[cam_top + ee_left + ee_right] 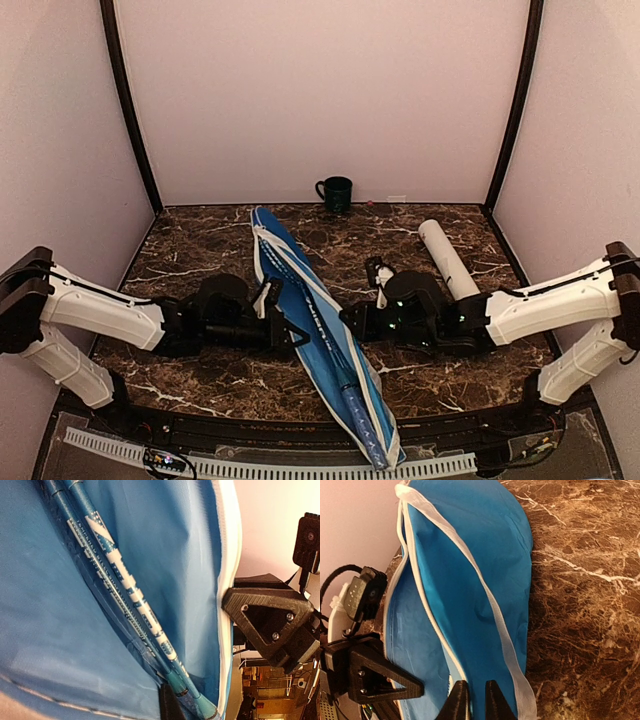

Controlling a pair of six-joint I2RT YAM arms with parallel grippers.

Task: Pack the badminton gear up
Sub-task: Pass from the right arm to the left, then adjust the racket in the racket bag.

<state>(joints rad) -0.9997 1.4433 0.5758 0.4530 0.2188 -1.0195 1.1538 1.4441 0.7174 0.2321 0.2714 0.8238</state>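
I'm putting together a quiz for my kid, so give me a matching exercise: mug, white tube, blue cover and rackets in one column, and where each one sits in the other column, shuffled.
1. dark green mug
2. white tube
3. blue cover
4. rackets

A. inside the cover
B. middle of the far edge of the table
C. lying diagonally across the table's centre
D. right of the cover, toward the back

Pairs: 1-B, 2-D, 3-C, 4-A
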